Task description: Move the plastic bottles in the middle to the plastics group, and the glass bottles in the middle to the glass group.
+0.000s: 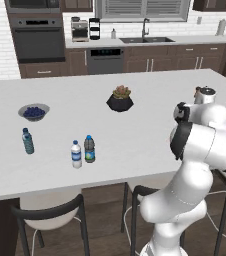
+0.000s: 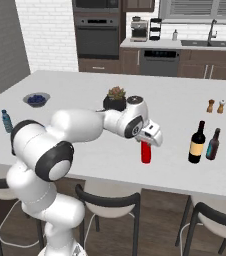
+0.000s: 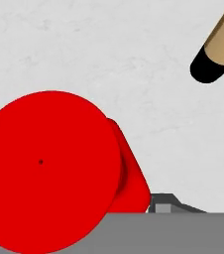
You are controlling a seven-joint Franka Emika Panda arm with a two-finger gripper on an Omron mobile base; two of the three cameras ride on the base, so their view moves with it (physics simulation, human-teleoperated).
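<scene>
End effector: the two-finger end effector [image 2: 146, 145] is clamped on top of the red bottle with a red cap [image 2: 145, 152], which hangs upright just above or on the white counter [image 2: 85, 90]; whether its base touches cannot be told.
Red bottle, hand view: its round red cap [image 3: 49, 168] sits directly under the camera.
Glass group: the slim dark glass bottle with a teal-blue label stands near the counter's right front, and the dark brown bottle with a yellow-orange label [image 2: 197, 143] stands just beside it, so that one looks already delivered.
Plastics group: the small white-clear water bottle with a blue label [image 1: 76, 154] stands touching or just beside the small grey-clear bottle with a blue cap [image 1: 89, 149]; the teal-tinted bottle [image 1: 28, 141] stands apart to their left.
Done, as judged: the brown bottle and the grey-clear plastic bottle appear to be with their groups.
Left: the red bottle is short of the glass pair, so carrying it across and setting it down looks like the last step.
</scene>
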